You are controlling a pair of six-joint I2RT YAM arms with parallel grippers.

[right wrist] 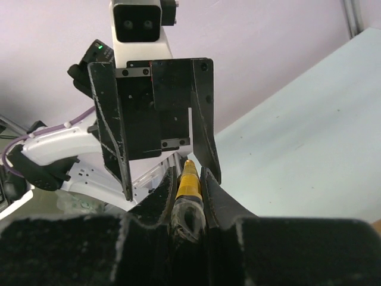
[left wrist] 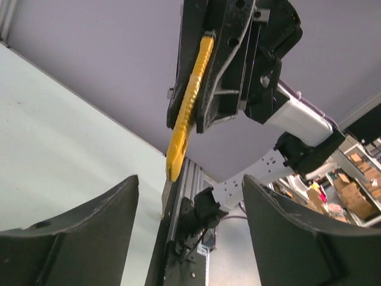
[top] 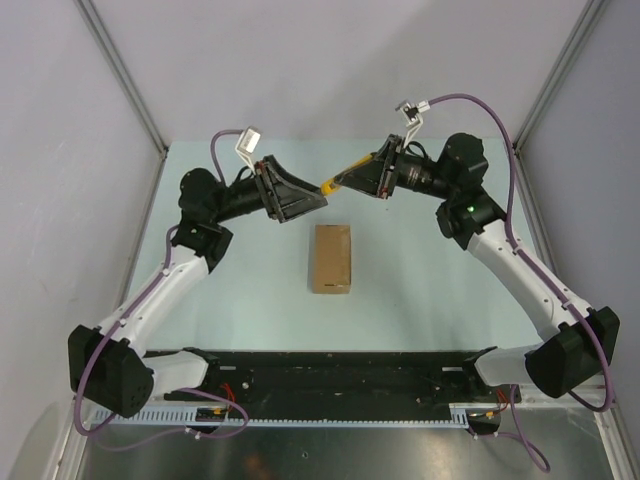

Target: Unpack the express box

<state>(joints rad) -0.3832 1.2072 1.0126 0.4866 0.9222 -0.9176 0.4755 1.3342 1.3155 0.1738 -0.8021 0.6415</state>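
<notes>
The express box (top: 331,258), a plain brown carton, lies shut in the middle of the table. Only a corner of it shows in the right wrist view. Above and behind it my right gripper (top: 353,178) is shut on a yellow utility knife (top: 338,182), whose tip points left. Facing it, my left gripper (top: 321,201) stands open with nothing between its fingers. In the left wrist view the knife (left wrist: 188,107) hangs from the right gripper (left wrist: 202,128) above my open left gripper (left wrist: 190,205). In the right wrist view the knife (right wrist: 191,183) sits clamped in my right gripper (right wrist: 190,173), just short of the left fingers (right wrist: 113,140).
The pale green table top (top: 420,270) is walled by grey panels at back and sides. A black rail (top: 330,380) with the arm bases runs along the near edge. A corner post (left wrist: 178,196) and shelves of boxes (left wrist: 351,190) show beyond the table.
</notes>
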